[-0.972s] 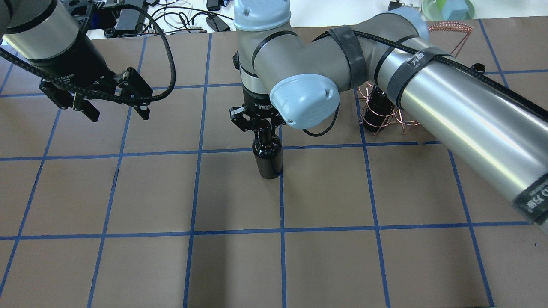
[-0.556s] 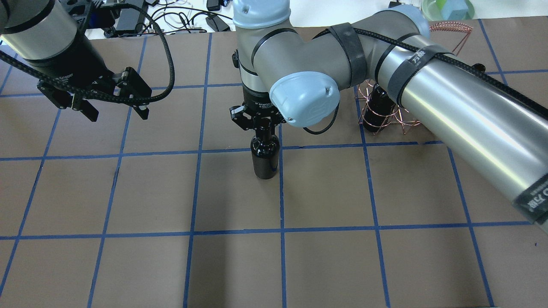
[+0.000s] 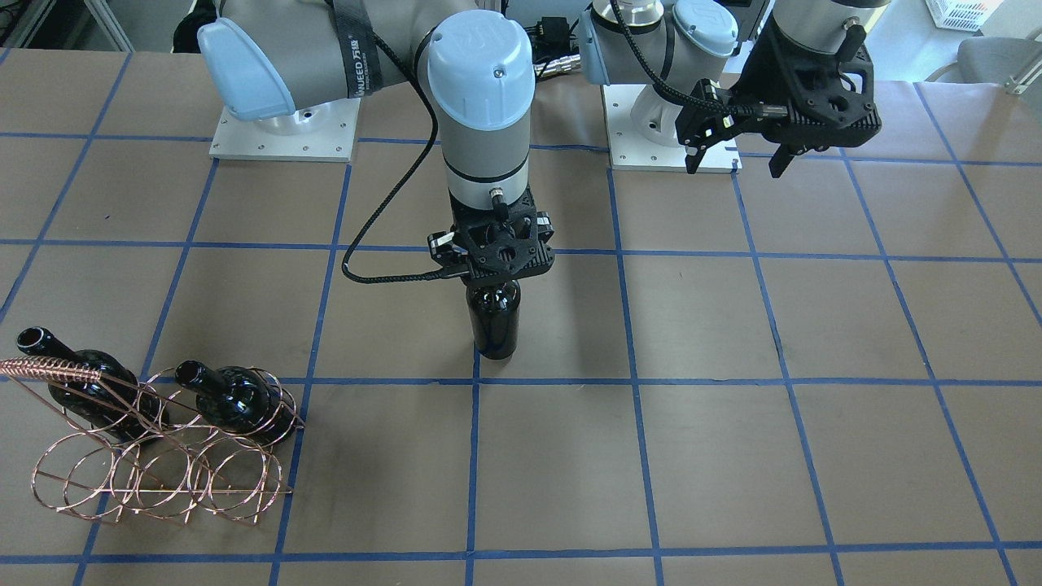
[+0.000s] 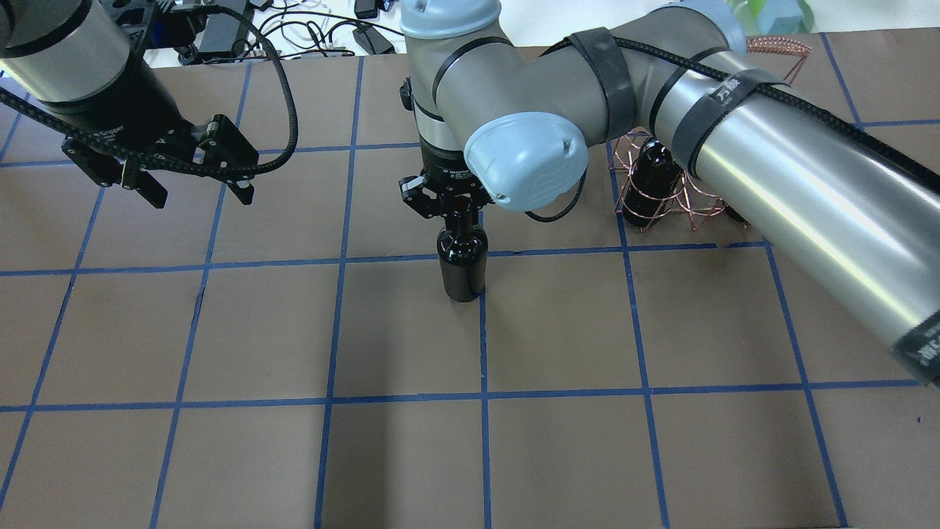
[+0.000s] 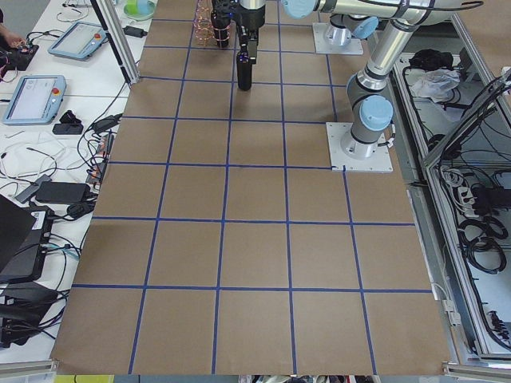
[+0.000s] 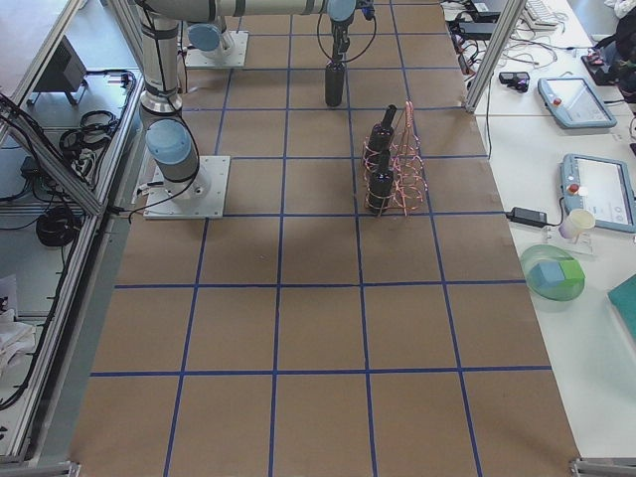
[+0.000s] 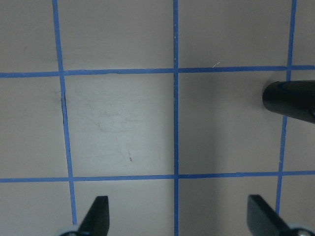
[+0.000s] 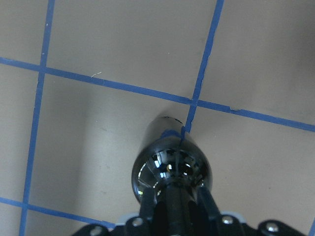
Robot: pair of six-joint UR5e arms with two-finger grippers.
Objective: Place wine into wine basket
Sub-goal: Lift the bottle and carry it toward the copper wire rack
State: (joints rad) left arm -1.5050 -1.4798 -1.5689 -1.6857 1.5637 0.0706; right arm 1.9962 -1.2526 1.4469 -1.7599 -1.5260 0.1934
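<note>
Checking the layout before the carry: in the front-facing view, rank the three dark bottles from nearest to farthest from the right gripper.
1. The held bottle, clamped by the right gripper, mid-table.
2. The inner basket bottle, at the wine basket's end toward mid-table.
3. The outer basket bottle, by the coiled handle, farthest toward the robot's right.

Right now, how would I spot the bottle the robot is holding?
Look at the middle of the brown table with blue lines. The wine bottle is upright there, its neck pinched by the right gripper. The other two bottles lie tilted in the copper wine basket.
</note>
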